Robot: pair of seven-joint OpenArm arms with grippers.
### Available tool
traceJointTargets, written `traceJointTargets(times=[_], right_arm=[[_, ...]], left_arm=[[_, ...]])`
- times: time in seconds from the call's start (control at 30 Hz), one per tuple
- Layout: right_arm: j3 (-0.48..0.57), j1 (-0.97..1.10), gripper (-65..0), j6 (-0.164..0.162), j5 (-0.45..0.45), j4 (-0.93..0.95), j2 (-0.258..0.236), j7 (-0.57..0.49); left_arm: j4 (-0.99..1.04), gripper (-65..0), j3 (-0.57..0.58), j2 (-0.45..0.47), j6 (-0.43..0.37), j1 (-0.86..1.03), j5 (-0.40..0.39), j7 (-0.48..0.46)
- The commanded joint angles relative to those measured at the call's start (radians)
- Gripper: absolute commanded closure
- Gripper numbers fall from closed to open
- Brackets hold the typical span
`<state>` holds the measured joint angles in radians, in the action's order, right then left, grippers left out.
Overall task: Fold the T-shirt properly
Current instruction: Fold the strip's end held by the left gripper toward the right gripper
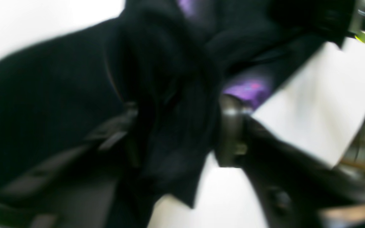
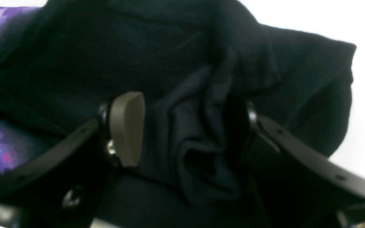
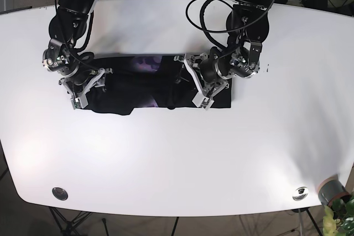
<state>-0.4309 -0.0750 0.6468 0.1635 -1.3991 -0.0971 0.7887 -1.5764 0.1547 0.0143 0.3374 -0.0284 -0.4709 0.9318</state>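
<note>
T-shirt point(image 3: 149, 84) position: the black garment lies bunched in a horizontal band on the white table point(image 3: 182, 153), slightly toward 12 o'clock of the table centre in the base view. A purple printed patch point(image 3: 145, 62) shows along its 12 o'clock edge.

Left gripper point(image 3: 194, 81): located at the 3 o'clock end of the garment in the base view. In the left wrist view, a gathered wad of black fabric point(image 1: 176, 133) fills the gap between the two fingers, with one rounded pad point(image 1: 231, 126) pressed against its side. The fingers are about half open around the fabric and opening. This view is blurred, so finer contact detail cannot be told.

Right gripper point(image 3: 86, 89): located at the 9 o'clock end of the garment in the base view. In the right wrist view, a pleated fold of black fabric point(image 2: 198, 142) sits between the fingers. The tan pad point(image 2: 127, 128) lies at the 9 o'clock side of the fold and the opposite finger at the 3 o'clock side. The fingers stand at a moderate width around the fold; whether both pads press on it cannot be told.
</note>
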Motion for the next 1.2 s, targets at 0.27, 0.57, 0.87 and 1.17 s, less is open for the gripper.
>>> traceJointTargets(times=[0.27,0.57,0.87,1.17], right_arm=[[-0.006,-0.006,-38.0,0.000,0.121,-0.032,-0.006,0.034],[-0.136,-0.003,-38.7,-0.005,0.459,-0.110,-0.039,0.183],[-0.245,-0.012,-50.7,-0.011,0.608,-0.104,-0.112,0.278],[-0.280,-0.013,-59.1,-0.011,0.604,0.040,-0.146,0.288]], left_arm=[[-0.212,-42.1,0.207,0.009,-0.094,-0.058,-0.016,-0.017],[-0.224,-42.1,0.128,0.011,-0.094,-0.083,-0.019,-0.017],[-0.224,-42.1,-0.066,0.068,-0.093,-0.025,-0.021,-0.017],[-0.150,-38.5,-0.290,0.068,0.113,0.041,-0.016,-0.018]])
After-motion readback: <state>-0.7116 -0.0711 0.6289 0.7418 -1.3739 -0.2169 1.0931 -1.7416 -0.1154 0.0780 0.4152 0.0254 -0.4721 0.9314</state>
